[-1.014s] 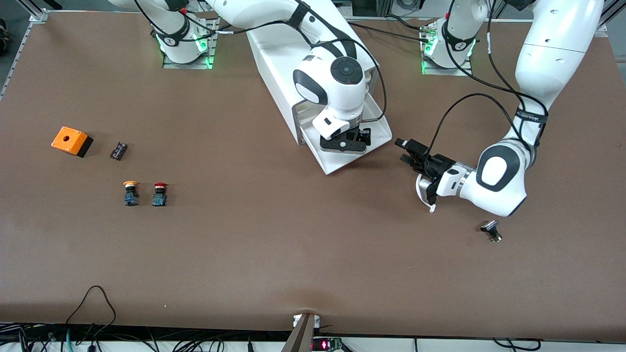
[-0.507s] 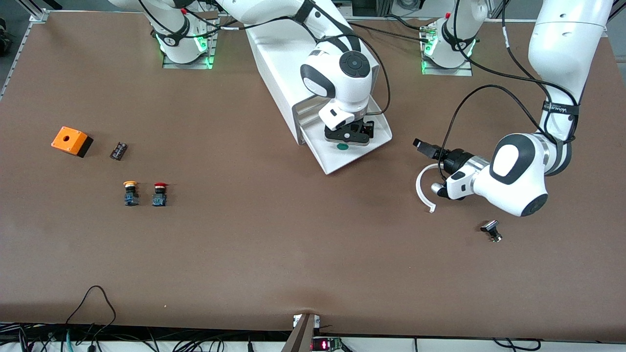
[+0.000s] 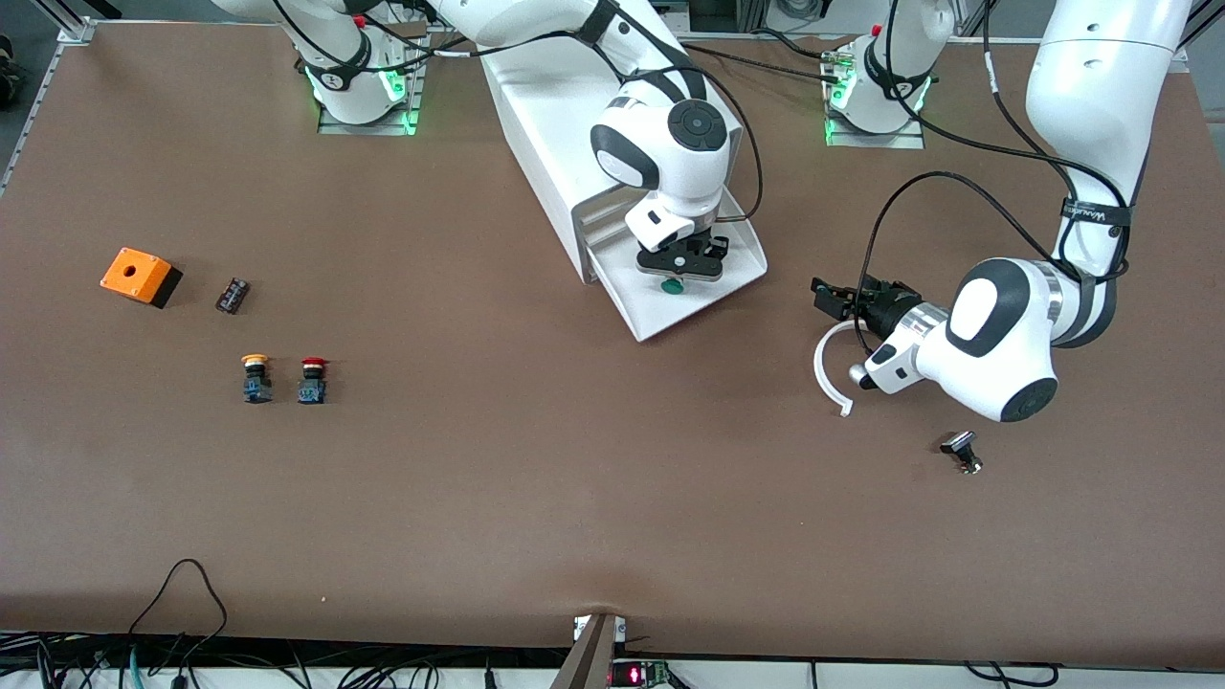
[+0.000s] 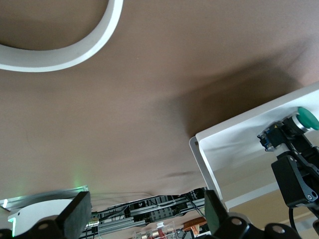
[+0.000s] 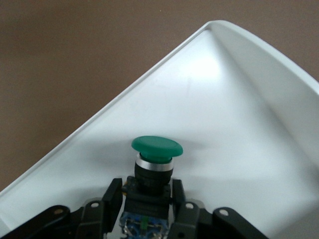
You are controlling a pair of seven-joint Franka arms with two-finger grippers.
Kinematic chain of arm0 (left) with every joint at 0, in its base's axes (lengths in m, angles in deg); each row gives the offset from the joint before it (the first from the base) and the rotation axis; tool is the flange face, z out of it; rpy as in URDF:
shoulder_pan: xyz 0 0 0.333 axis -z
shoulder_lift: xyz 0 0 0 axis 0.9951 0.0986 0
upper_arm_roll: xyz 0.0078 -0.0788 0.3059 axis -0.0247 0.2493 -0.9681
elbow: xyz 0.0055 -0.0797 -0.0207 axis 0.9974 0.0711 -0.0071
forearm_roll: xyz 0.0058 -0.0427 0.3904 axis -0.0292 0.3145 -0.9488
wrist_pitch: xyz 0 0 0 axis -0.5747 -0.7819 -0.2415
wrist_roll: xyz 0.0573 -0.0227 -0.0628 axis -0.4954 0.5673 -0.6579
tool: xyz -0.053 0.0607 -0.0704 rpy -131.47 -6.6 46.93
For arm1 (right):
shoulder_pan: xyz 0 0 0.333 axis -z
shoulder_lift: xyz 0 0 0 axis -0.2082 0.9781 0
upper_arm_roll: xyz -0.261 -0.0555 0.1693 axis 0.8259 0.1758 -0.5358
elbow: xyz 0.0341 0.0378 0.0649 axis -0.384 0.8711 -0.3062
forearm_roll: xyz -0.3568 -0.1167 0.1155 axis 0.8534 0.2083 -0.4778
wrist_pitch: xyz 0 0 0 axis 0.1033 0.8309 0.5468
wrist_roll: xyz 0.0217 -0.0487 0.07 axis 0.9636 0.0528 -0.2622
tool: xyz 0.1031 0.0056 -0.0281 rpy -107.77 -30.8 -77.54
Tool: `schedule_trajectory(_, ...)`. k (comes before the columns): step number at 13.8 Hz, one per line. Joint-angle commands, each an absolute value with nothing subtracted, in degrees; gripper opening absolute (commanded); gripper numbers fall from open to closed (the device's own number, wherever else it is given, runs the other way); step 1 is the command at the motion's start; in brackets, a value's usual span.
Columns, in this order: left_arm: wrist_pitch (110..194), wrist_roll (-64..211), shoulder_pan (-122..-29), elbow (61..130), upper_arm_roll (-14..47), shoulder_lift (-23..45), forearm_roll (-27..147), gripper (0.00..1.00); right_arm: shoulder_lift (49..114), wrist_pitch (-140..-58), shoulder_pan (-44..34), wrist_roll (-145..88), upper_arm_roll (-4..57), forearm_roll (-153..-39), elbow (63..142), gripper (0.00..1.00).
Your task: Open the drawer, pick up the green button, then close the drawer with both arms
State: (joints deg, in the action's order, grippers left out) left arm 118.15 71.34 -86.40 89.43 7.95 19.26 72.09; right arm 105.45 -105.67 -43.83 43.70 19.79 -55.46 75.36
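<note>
Since a second ago my right gripper (image 3: 679, 271) has clamped onto the one green-capped button (image 3: 672, 285), blue-black bodied, in the pulled-out drawer (image 3: 732, 277). My left gripper (image 3: 835, 299) waits spread open over the table (image 3: 536, 478). Two other pushbuttons (image 3: 283, 379) stand apart.

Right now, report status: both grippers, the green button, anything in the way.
Right gripper shut on green button, inside open drawer. Left gripper open, waiting over table by white curved strip. No obstruction seen around the button.
</note>
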Motion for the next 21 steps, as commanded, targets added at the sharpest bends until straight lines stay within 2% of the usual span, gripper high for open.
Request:
schedule_trajectory(1,118.4,70.0,-86.2,89.2,8.1,19.8,70.8,1.00,104.2,-105.7,-44.6,43.7,20.0,-55.3,76.6,0.05)
schedule_trajectory(2,118.4,70.1,-86.2,89.2,8.1,19.9,70.8,1.00,104.2,-105.7,-44.6,43.8,20.0,-55.3,76.5,0.00)
schedule_trajectory(5,118.4,70.6,-86.2,89.2,8.1,20.1,70.7,1.00,104.0,-105.7,-44.6,43.9,20.1,-54.9,75.1,0.00)
schedule_trajectory(7,118.4,70.8,-85.9,87.7,8.1,20.2,70.1,0.96,103.8,-105.6,-44.3,44.0,20.6,-54.8,73.0,0.00)
schedule_trajectory(12,117.5,70.7,-85.6,85.5,7.8,22.6,68.8,0.99,101.8,-105.7,-43.5,39.0,27.2,-54.8,71.7,0.00)
schedule_trajectory(17,116.9,69.9,-85.4,78.3,8.0,27.2,62.8,0.99,98.3,-105.4,-34.2,23.2,27.3,-56.4,72.2,0.00)
schedule_trajectory(21,117.8,70.2,-84.2,77.3,7.8,27.2,62.2,0.99,96.1,-101.6,-28.3,10.3,27.6,-59.1,75.7,0.00)
